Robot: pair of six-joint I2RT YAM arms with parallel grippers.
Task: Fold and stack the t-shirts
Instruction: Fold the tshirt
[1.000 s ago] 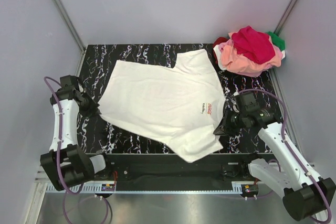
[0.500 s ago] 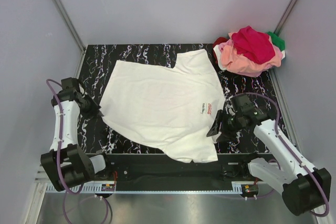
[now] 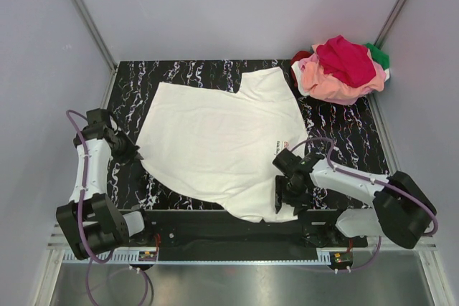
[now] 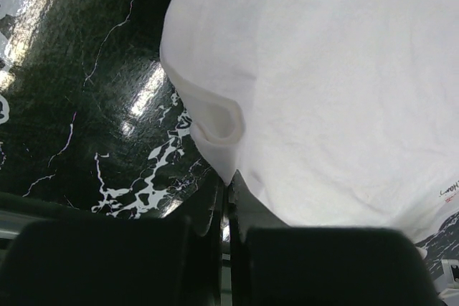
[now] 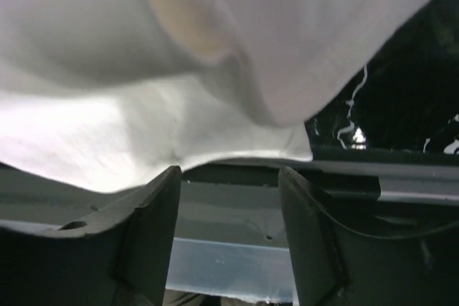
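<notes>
A white t-shirt [image 3: 219, 137] with a small red label [image 3: 283, 145] lies spread on the black marbled table [image 3: 344, 134]. Its near hem hangs over the front edge. My left gripper [image 3: 133, 154] is at the shirt's left edge, shut on a corner of the cloth; the left wrist view shows the jaws [image 4: 229, 190] closed with the shirt's [image 4: 323, 84] tip pinched between them. My right gripper [image 3: 281, 197] is at the shirt's near right corner, open and empty; in the right wrist view [image 5: 228, 177] the hem [image 5: 143, 120] hangs just ahead of the spread fingers.
A pile of crumpled tees [image 3: 343, 69], pink, magenta, dark red and green, sits at the back right corner. Grey walls close in the table on three sides. The metal rail [image 3: 229, 252] runs below the front edge.
My right arm has swung in from the right and lowered to the shirt's near right corner. The shirt's near corner has shifted and flattened. The left gripper has barely moved.
</notes>
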